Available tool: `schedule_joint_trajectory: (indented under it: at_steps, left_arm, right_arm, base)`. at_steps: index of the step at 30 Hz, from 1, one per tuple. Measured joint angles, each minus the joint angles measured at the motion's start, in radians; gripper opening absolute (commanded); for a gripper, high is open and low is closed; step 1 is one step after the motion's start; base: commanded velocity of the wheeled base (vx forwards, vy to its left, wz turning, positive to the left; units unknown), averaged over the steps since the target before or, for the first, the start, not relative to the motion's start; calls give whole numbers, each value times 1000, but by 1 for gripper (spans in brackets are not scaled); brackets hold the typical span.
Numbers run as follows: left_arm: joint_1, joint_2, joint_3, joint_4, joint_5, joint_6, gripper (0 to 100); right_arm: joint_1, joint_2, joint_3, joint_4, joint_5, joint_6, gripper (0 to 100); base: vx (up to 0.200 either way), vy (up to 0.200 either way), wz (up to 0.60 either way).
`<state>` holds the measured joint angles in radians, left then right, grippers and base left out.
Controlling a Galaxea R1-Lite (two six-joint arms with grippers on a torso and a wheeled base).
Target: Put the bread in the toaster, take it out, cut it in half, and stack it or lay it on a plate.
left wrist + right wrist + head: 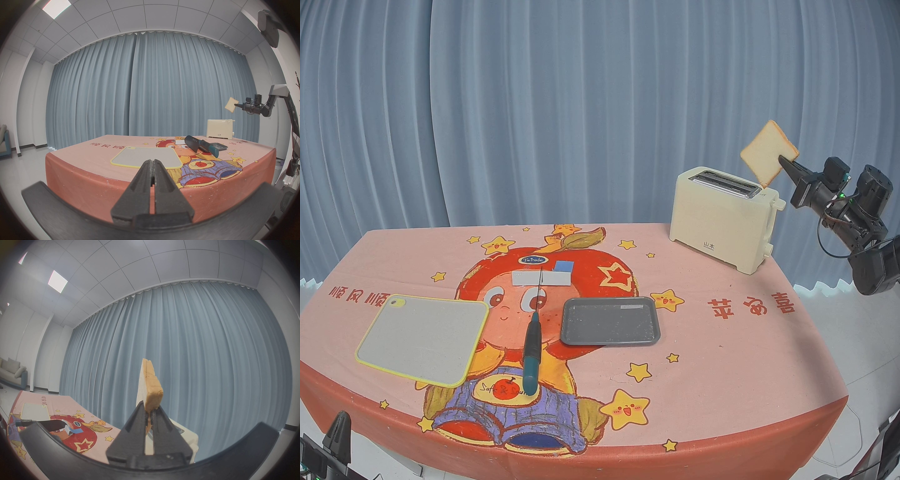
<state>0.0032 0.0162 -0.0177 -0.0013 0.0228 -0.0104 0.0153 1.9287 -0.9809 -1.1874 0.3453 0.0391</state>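
A slice of bread (767, 152) hangs in the air above the right end of the cream toaster (722, 217), pinched by my right gripper (784, 162), which is shut on its lower edge. The right wrist view shows the bread (149, 389) edge-on between the fingers (137, 421), with the toaster (184, 435) below. On the table lie a knife (532, 347) with a teal handle, a grey plate (610, 321) and a cutting board (422, 338). My left gripper (153, 167) is shut and empty, low off the table's near left corner.
The toaster stands at the far right of the table (737, 375), slots up. A white and blue card (544, 275) lies behind the knife's tip. A blue curtain hangs behind the table.
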Motion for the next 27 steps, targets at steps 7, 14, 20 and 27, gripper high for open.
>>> schedule_joint_trajectory:
  at_steps: [7, 14, 20, 27]
  left_arm:
    - [0, 0, 0, 0, 0, 0, 0]
    - [-1, 0, 0, 0, 0, 0, 0]
    - [-1, 0, 0, 0, 0, 1, 0]
    - [0, 0, 0, 0, 0, 1, 0]
  right_arm:
    - [-4, 17, -87, 42, 4, -53, 0]
    - [-6, 59, -158, 49, 26, -66, 0]
    - [-19, 110, -251, 89, 31, -76, 0]
    - [-31, 187, -366, 138, 61, -85, 0]
  base:
    - [0, 0, 0]
    - [0, 0, 0]
    - [0, 0, 0]
    - [0, 0, 0]
